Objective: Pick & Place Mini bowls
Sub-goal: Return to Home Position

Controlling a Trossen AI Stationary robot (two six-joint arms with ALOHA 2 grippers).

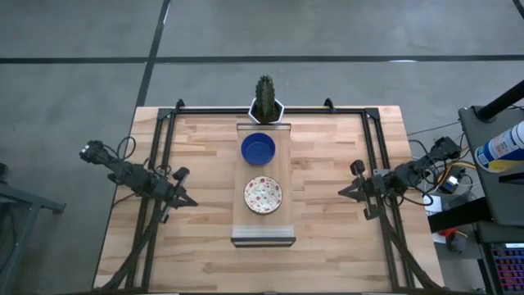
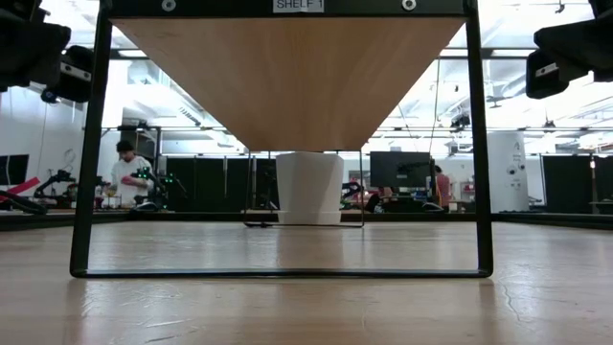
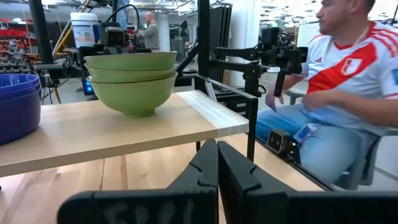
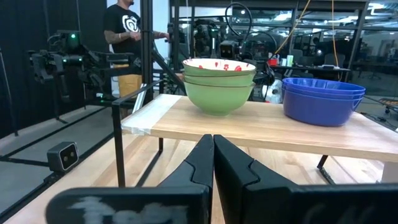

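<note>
Two stacks of mini bowls stand on a raised wooden shelf (image 1: 263, 231) in the middle of the table. The cobalt blue stack (image 1: 258, 149) is toward the far end. The speckled cream stack (image 1: 263, 195), green on the outside (image 3: 130, 81), is toward the near end. Each stack rests by its bottom bowl's foot on the shelf top. My left gripper (image 1: 190, 201) hovers to the left of the shelf, shut and empty, pointing at it (image 3: 217, 163). My right gripper (image 1: 344, 192) hovers to the right of the shelf, shut and empty (image 4: 213, 155), facing the speckled stack (image 4: 219, 84) and the blue stack (image 4: 323, 99).
A white hexagonal pot with a cactus (image 1: 266, 105) stands at the table's far edge behind the shelf. Black frame rails (image 1: 164, 156) run along the table's left and right sides. Bare wood lies on both sides of the shelf and under it (image 2: 287, 249). A seated person (image 3: 348, 81) is beyond the table.
</note>
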